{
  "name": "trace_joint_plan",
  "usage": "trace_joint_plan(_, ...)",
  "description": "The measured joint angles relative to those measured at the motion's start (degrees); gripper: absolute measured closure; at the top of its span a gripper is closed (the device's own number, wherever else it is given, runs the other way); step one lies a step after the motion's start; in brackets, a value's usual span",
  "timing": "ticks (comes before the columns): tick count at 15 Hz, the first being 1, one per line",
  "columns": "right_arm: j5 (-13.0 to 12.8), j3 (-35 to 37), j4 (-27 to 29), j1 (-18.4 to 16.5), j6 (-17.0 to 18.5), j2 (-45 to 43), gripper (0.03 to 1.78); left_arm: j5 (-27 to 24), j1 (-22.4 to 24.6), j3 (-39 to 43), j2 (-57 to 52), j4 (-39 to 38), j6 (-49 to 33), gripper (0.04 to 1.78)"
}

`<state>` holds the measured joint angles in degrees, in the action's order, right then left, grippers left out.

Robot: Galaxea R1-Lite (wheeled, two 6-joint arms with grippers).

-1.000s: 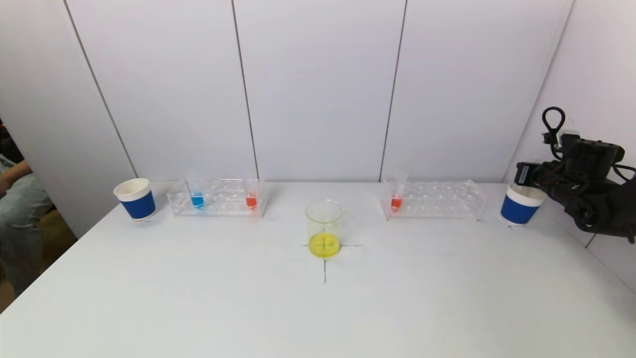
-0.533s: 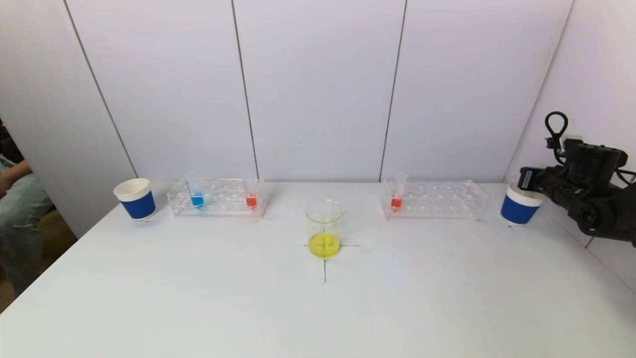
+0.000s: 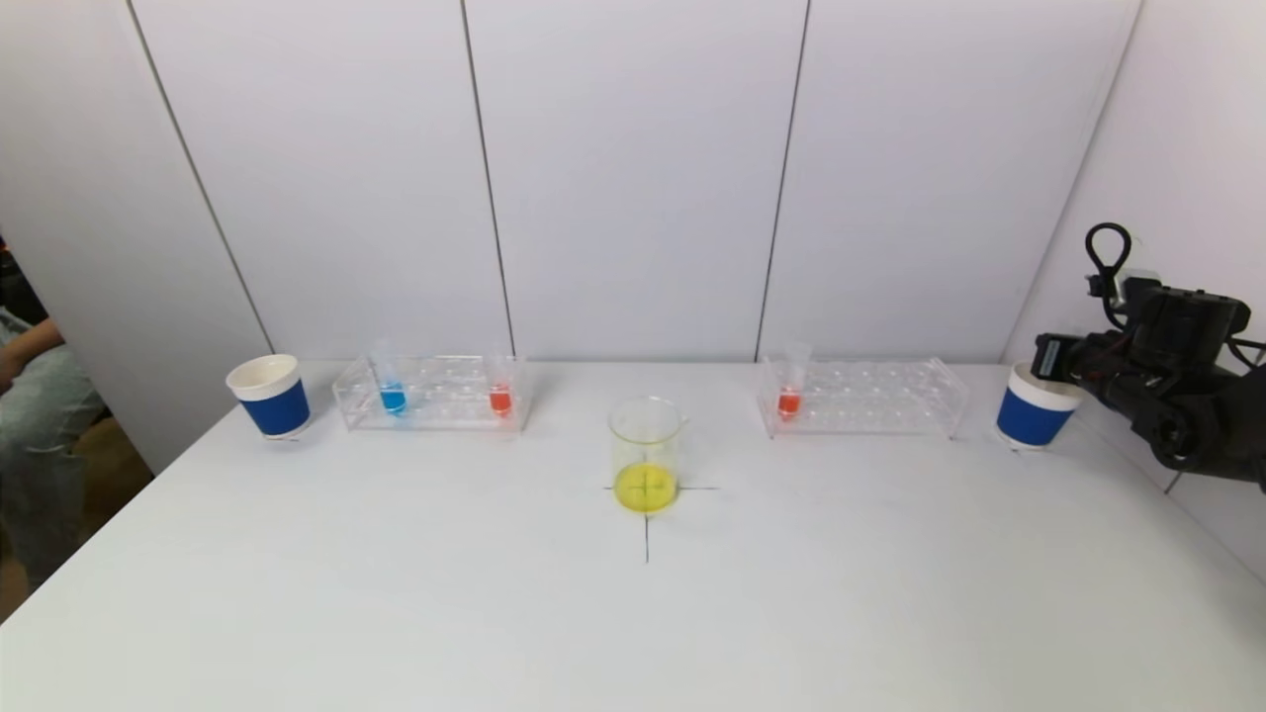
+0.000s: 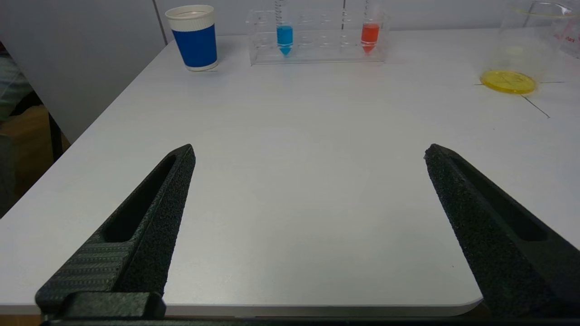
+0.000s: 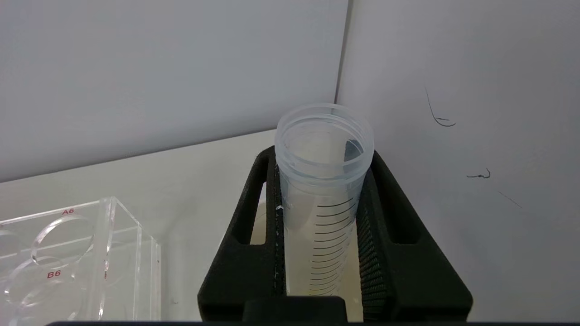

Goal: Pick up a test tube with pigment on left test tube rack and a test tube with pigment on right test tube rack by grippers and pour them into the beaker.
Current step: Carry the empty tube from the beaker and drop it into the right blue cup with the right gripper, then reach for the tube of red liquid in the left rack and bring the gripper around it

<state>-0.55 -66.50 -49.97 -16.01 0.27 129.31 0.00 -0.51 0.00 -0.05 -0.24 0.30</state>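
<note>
A glass beaker (image 3: 646, 455) with yellow liquid stands on the cross mark at the table's middle. The left rack (image 3: 435, 394) holds a blue tube (image 3: 392, 396) and a red tube (image 3: 500, 398). The right rack (image 3: 865, 398) holds one red tube (image 3: 789, 396). My right gripper (image 3: 1050, 356) hovers at the far right over a blue cup (image 3: 1034, 410). In the right wrist view this gripper (image 5: 322, 156) is shut on a clear, empty graduated test tube (image 5: 324, 190). My left gripper (image 4: 310, 151) is open and empty above the table's near left edge, outside the head view.
A second blue cup (image 3: 270, 396) stands left of the left rack. White wall panels close the back and right sides, and the right arm is near the right wall. A person sits beyond the table's left edge (image 3: 30, 396).
My right gripper with the empty tube has sunk slightly over the right blue cup, then held still. Nothing else has moved.
</note>
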Motion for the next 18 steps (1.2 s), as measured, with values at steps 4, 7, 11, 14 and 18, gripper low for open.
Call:
trace_joint_plan(4, 0.0, 0.2, 0.0, 0.0, -0.1, 0.0, 1.31, 0.0, 0.0, 0.0, 0.0, 0.0, 0.0, 0.05)
trace_joint_plan(7, 0.0, 0.4, -0.2, 0.0, -0.1, 0.0, 1.31, 0.0, 0.0, 0.0, 0.0, 0.0, 0.0, 0.05)
trace_joint_plan(11, 0.0, 0.5, -2.2, 0.0, -0.1, 0.2, 1.15, 0.0, 0.0, 0.0, 0.0, 0.0, 0.0, 0.05)
trace_joint_plan(14, 0.0, 0.7, -2.3, 0.0, -0.1, 0.2, 0.77, 0.0, 0.0, 0.0, 0.0, 0.0, 0.0, 0.05)
trace_joint_plan(18, 0.0, 0.9, -2.4, 0.1, -0.1, 0.1, 0.21, 0.0, 0.0, 0.0, 0.0, 0.0, 0.0, 0.05)
